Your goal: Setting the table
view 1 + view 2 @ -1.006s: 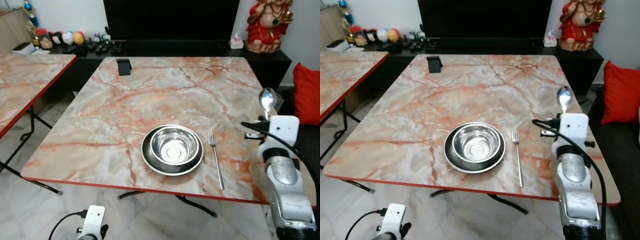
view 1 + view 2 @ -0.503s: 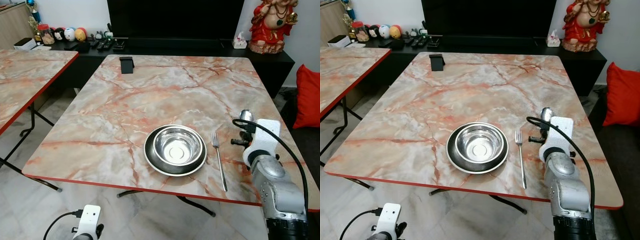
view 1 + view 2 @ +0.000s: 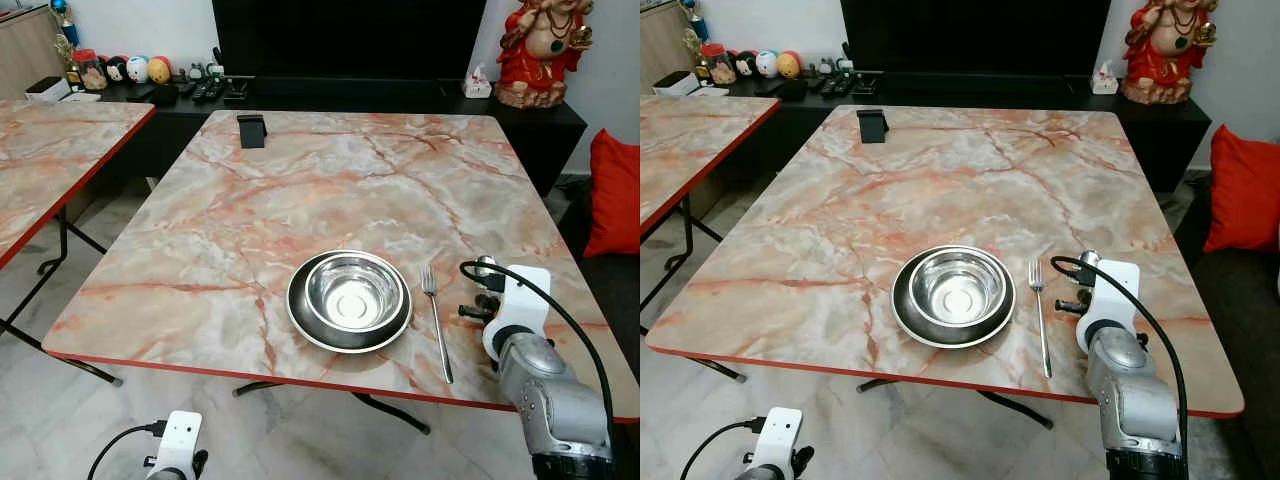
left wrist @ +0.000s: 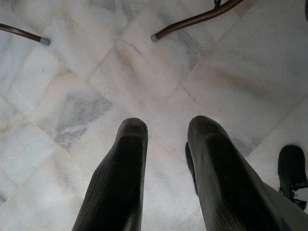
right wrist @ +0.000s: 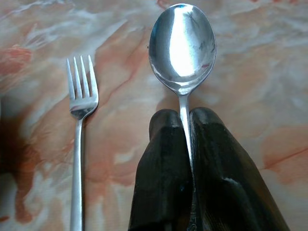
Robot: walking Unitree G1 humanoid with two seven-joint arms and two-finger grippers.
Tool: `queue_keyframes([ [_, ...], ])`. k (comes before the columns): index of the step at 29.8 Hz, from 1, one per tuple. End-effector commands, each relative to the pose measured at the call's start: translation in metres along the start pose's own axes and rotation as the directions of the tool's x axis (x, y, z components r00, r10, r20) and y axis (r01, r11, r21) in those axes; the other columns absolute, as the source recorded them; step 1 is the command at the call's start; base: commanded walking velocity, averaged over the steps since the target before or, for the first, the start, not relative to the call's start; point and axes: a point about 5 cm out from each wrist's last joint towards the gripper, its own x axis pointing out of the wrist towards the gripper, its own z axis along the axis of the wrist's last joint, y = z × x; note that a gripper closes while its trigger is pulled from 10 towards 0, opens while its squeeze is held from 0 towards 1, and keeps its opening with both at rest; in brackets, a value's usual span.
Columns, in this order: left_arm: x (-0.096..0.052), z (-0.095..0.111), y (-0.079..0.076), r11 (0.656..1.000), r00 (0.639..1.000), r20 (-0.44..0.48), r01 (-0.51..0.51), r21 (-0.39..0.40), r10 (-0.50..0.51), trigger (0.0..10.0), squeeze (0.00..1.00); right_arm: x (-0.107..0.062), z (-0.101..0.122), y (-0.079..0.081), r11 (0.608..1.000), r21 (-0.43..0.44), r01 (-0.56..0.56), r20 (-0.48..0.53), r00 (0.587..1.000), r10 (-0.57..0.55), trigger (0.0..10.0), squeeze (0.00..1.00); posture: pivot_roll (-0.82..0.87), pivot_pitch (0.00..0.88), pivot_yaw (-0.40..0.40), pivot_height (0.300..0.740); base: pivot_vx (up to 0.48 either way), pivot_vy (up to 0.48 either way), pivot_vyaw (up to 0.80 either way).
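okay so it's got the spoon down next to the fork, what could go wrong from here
1. The right gripper pinches the spoon by its thin handle only, so the spoon could twist or slip when released.
2. The spoon lies close beside the fork; a sideways drift could nudge the fork askew, perhaps toward the bowl.
3. This spot is near the table edge, so pulling the arm back might drag the spoon off.

Bearing on marble table (image 3: 300,200) — plate (image 3: 300,318) near front edge | fork (image 3: 436,325) lying just beside plate's right | black stand (image 3: 251,130) sitting at far edge
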Motion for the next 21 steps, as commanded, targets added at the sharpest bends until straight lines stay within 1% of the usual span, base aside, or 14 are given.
queue_keyframes([
  [1,-0.0002,-0.0026,-0.0004,1.000,1.000,-0.018,0.000,0.000,0.000,10.0,0.00,-0.0012,0.0006,0.0016,1.000,0.013,-0.009,0.002,1.000,0.009,10.0,0.00,-0.06,0.000,0.014,0.740,0.000,0.000,0.00],
  [4,-0.0002,-0.0029,-0.0006,1.000,1.000,-0.019,0.000,-0.001,0.000,10.0,0.00,-0.0002,-0.0015,0.0058,0.999,0.030,-0.020,0.003,1.000,0.019,10.0,0.00,-0.05,0.000,0.011,0.740,0.000,0.000,0.00],
  [9,-0.0003,-0.0035,-0.0006,1.000,1.000,-0.021,-0.001,-0.002,0.001,10.0,0.00,0.0023,0.0004,0.0106,0.997,0.054,-0.047,0.035,0.998,0.045,10.0,0.00,-0.05,0.000,0.010,0.740,0.000,0.000,0.00],
  [13,-0.0001,-0.0029,-0.0009,1.000,1.000,-0.022,-0.001,-0.002,0.001,10.0,0.00,0.0057,-0.0036,0.0106,0.999,0.036,-0.039,0.012,0.999,0.038,10.0,0.00,-0.04,0.000,0.008,0.740,0.000,0.000,0.00],
  [15,-0.0001,-0.0028,-0.0008,1.000,1.000,-0.021,-0.001,-0.002,0.001,10.0,0.00,0.0061,-0.0043,0.0101,0.999,0.033,-0.035,0.013,0.999,0.035,10.0,0.00,-0.04,0.000,0.008,0.740,0.000,0.000,0.00],
  [17,-0.0004,-0.0036,-0.0003,1.000,1.000,-0.022,-0.001,-0.001,0.001,10.0,0.00,0.0058,-0.0062,0.0076,1.000,0.006,-0.019,0.019,1.000,0.019,10.0,0.00,-0.05,0.000,0.011,0.740,0.000,0.000,0.00],
  [21,-0.0006,-0.0044,0.0002,1.000,1.000,-0.024,0.000,0.003,0.000,10.0,0.00,0.0058,-0.0088,0.0053,1.000,-0.002,-0.008,0.027,1.000,0.008,10.0,0.00,-0.05,0.000,0.013,0.740,0.000,0.000,0.00],
])
